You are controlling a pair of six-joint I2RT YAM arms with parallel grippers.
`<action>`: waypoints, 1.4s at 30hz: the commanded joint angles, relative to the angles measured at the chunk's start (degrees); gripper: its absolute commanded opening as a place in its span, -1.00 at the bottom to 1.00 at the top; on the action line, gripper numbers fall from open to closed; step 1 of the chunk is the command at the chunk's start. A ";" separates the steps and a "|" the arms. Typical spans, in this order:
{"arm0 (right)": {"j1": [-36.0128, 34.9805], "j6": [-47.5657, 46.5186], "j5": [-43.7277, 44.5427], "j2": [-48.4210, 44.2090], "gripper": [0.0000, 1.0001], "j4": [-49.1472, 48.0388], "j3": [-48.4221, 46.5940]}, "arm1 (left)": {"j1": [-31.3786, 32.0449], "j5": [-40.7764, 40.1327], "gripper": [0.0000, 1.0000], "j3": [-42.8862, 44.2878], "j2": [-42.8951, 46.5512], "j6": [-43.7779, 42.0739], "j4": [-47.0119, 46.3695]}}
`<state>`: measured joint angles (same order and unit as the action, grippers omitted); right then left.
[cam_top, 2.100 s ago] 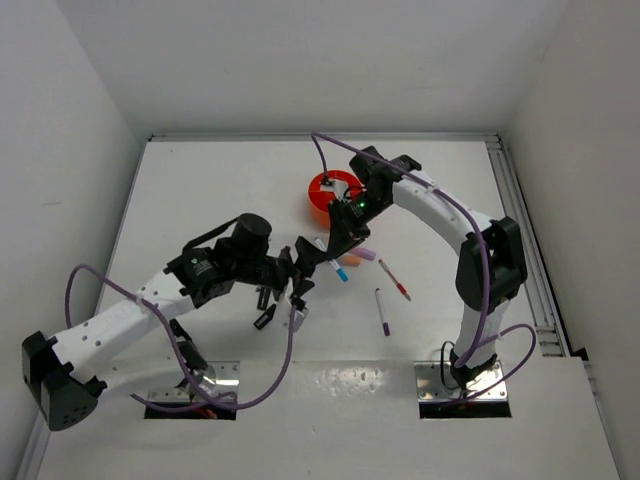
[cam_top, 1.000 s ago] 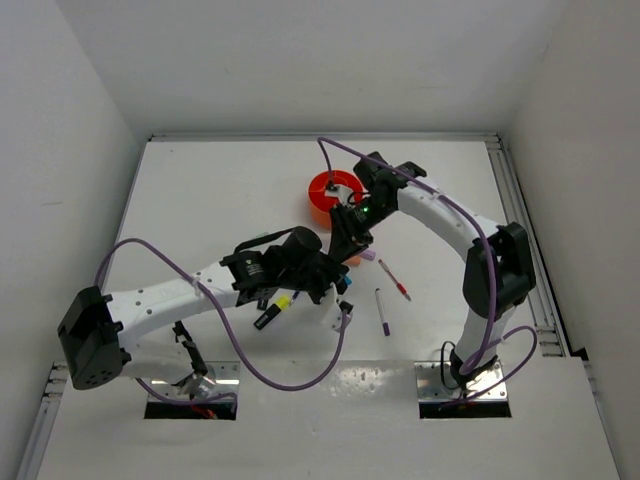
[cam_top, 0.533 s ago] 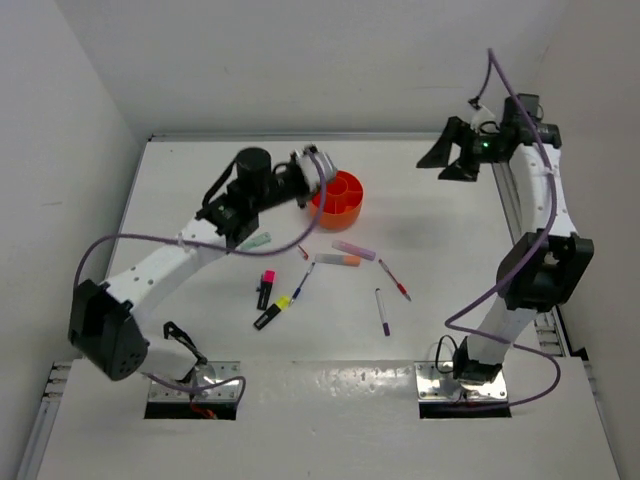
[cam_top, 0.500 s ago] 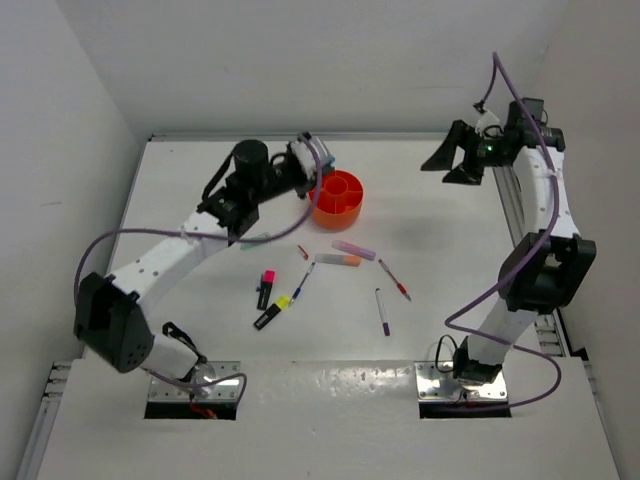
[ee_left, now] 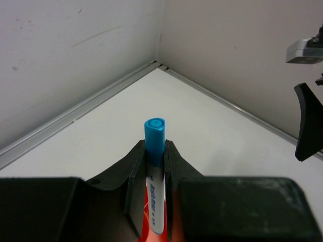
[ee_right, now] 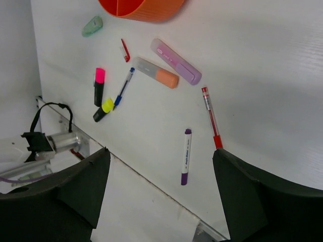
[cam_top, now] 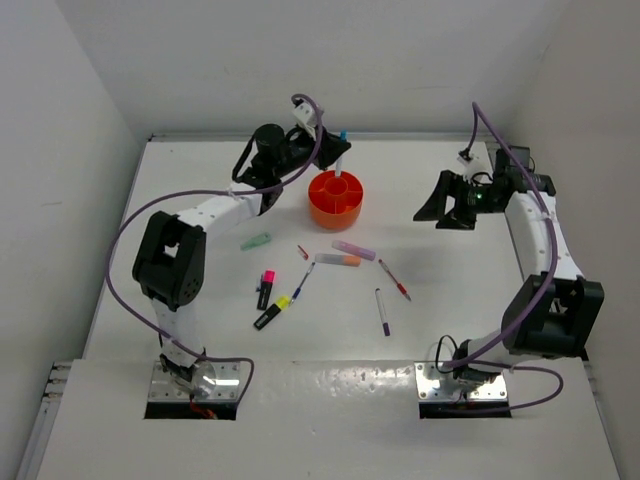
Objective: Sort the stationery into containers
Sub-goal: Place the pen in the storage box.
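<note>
Left wrist view, left pincer [ee_left: 154, 149] clenched on blue-capped marker [ee_left: 154, 132], cap protruding beyond the jaws.

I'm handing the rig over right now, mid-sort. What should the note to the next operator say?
Left gripper: shut on blue-capped marker, held upright over the tub.
Right gripper: open, empty, raised off to the tub's right.
On the table: green marker, small red piece, orange marker, lilac marker, red pen, purple pen, blue pen, pink highlighter, yellow highlighter.
Done: nothing visibly lying in the tub yet.
Left: drop the held marker in, then sort everything on the table.
</note>
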<state>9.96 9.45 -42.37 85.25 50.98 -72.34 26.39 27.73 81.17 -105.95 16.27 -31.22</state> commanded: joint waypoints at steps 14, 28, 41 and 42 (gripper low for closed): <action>-1.96 -4.97 1.59 -3.78 0.62 -2.73 5.45 | -1.61 -0.74 -1.00 -3.21 -7.33 -0.62 -18.52; -13.28 -13.75 7.73 -5.80 0.15 -0.97 9.67 | -2.57 -2.85 -0.58 -4.61 -10.24 -1.68 -16.85; -26.20 -11.13 18.46 -7.91 -0.07 -8.35 20.55 | -4.06 -0.84 0.14 -2.86 -4.81 3.66 -14.57; -26.91 -10.51 18.81 -7.74 -0.09 -8.35 21.18 | -4.07 -0.31 0.14 -2.86 -4.09 4.37 -14.31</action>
<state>-14.66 -2.63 -26.50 79.00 46.02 -52.84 24.25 25.21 75.90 -116.62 17.28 -43.42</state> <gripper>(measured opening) 0.463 0.567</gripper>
